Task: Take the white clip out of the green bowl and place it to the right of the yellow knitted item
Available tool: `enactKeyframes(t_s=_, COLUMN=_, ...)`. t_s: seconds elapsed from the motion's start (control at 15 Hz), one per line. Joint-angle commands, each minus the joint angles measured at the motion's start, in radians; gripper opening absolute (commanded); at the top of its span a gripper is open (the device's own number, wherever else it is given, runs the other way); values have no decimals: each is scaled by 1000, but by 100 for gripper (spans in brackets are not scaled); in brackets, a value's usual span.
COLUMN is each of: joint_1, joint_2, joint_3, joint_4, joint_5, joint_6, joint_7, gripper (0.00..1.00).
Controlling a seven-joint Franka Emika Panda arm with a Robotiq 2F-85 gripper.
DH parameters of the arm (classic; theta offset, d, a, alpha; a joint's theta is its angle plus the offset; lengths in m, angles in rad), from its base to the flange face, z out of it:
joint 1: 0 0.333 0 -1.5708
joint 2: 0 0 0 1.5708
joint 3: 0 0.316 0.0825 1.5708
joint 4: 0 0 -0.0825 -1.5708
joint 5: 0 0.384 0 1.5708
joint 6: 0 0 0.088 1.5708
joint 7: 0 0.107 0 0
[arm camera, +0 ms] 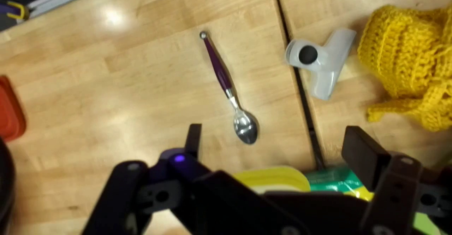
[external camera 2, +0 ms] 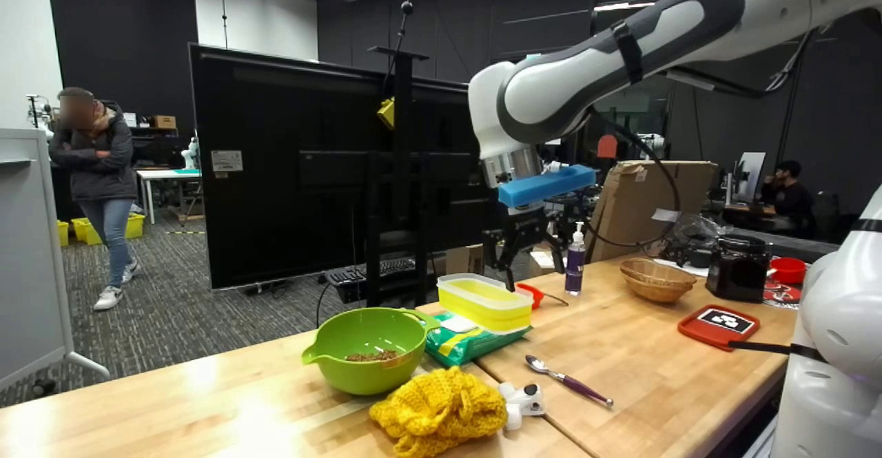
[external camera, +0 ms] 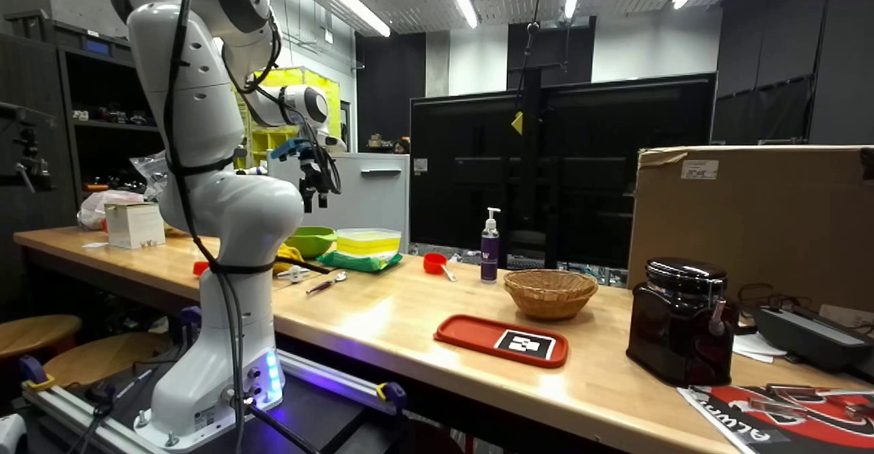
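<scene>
The white clip (external camera 2: pixel 521 403) lies on the table beside the yellow knitted item (external camera 2: pixel 441 410), touching or nearly touching it in that exterior view. In the wrist view the clip (arm camera: pixel 328 63) shows a black round spot and a small gap from the yellow knitted item (arm camera: pixel 409 51). The lime-green bowl (external camera 2: pixel 358 377) stands behind the knitted item with brown bits inside. Only a sliver of the bowl (arm camera: pixel 425 224) shows in the wrist view. My gripper (arm camera: pixel 275 137) is open and empty. It hangs well above the table, near the yellow container, also in an exterior view (external camera 2: pixel 534 273).
A purple-handled spoon (external camera 2: pixel 568 380) lies near the clip. A yellow container (external camera 2: pixel 486 306) rests on a green packet (external camera 2: pixel 451 355) beside the bowl. A red measuring cup (external camera 2: pixel 530 294), pump bottle (external camera 2: pixel 575 268), wicker basket (external camera 2: pixel 658 286), red lid (external camera: pixel 471 338) and dark jar (external camera: pixel 679 338) stand farther along.
</scene>
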Motion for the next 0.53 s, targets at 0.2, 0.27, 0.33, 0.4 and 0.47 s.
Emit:
enactKeyframes(t_s=0.2, joint_1=2, joint_2=71, joint_3=25, joint_4=106, joint_5=-236, joint_6=214, joint_7=-84, gripper=100)
enactKeyframes(t_s=0.27, joint_1=2, joint_2=75, joint_3=20, joint_4=113, joint_5=-246, joint_6=250, joint_7=-99, gripper=100)
enactKeyframes(t_s=0.33, joint_1=1, joint_2=82, joint_3=15, joint_4=119, joint_5=-253, joint_6=284, joint_7=-116, gripper=100)
enactKeyframes(t_s=0.4, joint_1=0, joint_2=87, joint_3=8, joint_4=127, joint_5=-251, joint_6=307, joint_7=-135, gripper=100)
enactKeyframes(t_s=0.47, joint_1=0, joint_2=90, joint_3=0, joint_4=138, joint_5=-235, joint_6=314, joint_7=-157, gripper=100)
